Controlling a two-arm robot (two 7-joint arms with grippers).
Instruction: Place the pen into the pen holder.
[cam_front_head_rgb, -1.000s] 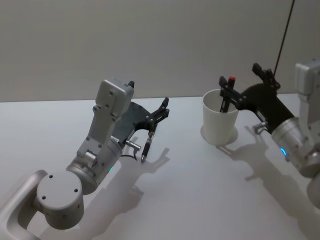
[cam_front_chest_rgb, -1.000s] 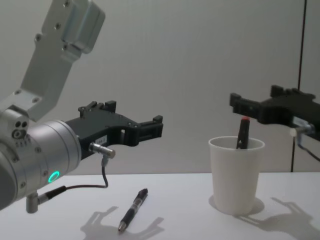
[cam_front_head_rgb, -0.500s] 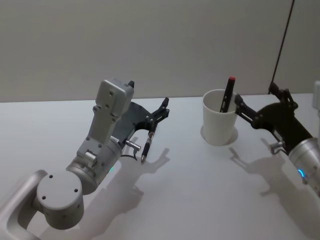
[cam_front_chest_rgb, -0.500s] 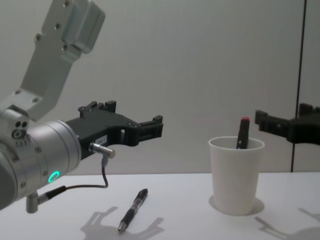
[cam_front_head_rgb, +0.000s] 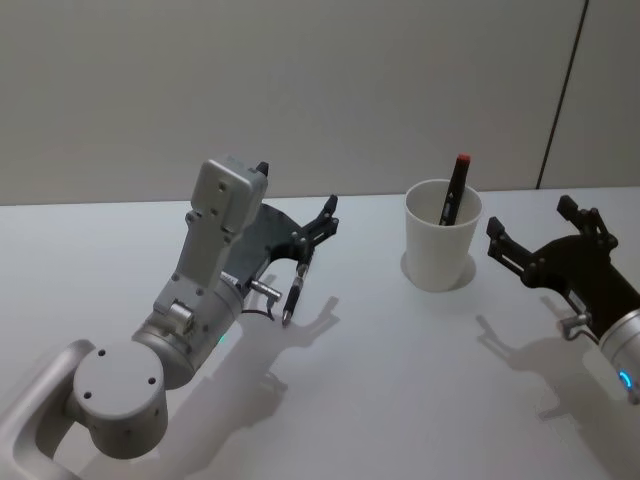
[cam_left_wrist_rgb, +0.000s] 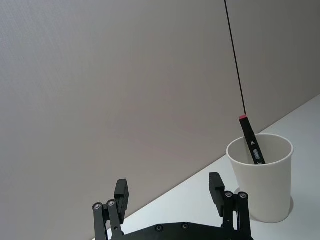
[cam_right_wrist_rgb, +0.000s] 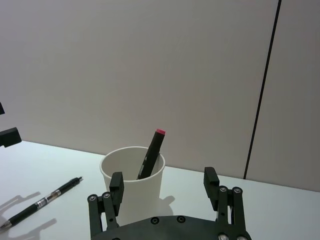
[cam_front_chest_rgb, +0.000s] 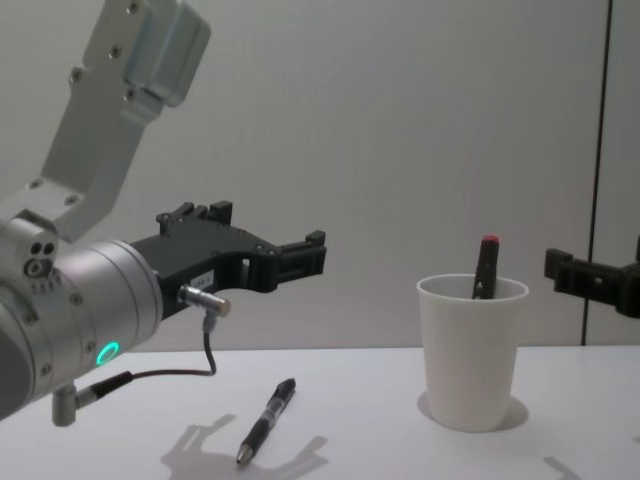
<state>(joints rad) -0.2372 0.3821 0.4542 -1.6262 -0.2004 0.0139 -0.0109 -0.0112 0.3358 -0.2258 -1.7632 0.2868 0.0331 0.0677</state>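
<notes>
Two pens are present. One red-capped pen (cam_front_head_rgb: 453, 190) stands tilted inside the pen holder (cam_front_head_rgb: 440, 255), leaning against its rim. One black pen (cam_front_head_rgb: 294, 294) lies on the table (cam_front_head_rgb: 400, 380). My right gripper (cam_front_head_rgb: 530, 222) hovers beside the holder, apart from it, jaws released and empty. My left gripper (cam_front_head_rgb: 328, 218) hangs above the black pen, jaws spread, grasping nothing.

A white table (cam_front_head_rgb: 400, 380) meets a grey wall (cam_front_head_rgb: 300, 80).
</notes>
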